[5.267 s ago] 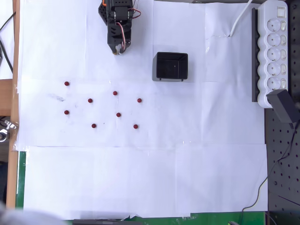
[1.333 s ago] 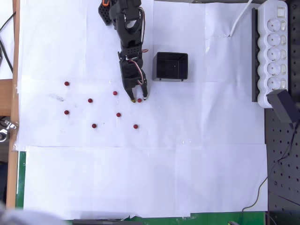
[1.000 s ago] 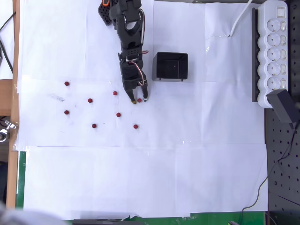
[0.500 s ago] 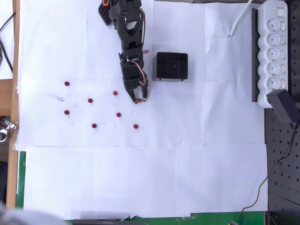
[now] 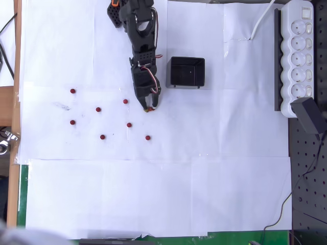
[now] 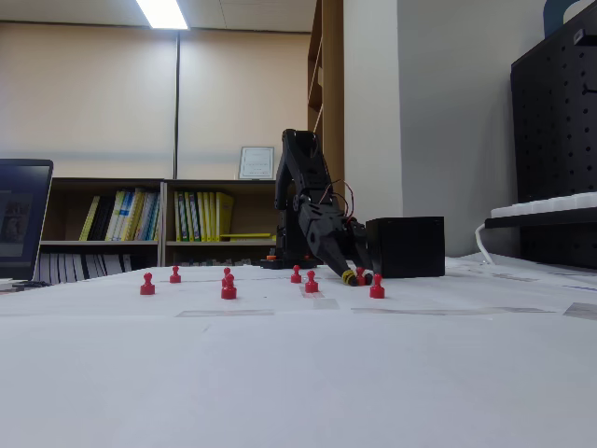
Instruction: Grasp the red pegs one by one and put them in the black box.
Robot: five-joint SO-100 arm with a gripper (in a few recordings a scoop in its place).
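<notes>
The tool (image 5: 148, 107) is down at the bench (image 5: 204, 194), its jaws drawn narrow around one of the red pegs (image 6: 360, 276); the first pick looks to be in hand. Next it likely needs a lift and a short carry to the black box (image 5: 187, 72), just beside the arm. Seven other pegs stand apart on white paper. Bookshelves (image 6: 168, 219) line the room behind.

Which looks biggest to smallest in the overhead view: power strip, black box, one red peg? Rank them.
1. The white power strip, the longest by far.
2. The black box, clearly smaller.
3. A red peg, a tiny dot.
The strip sits raised above the table, but nearness to the camera barely matters.
</notes>
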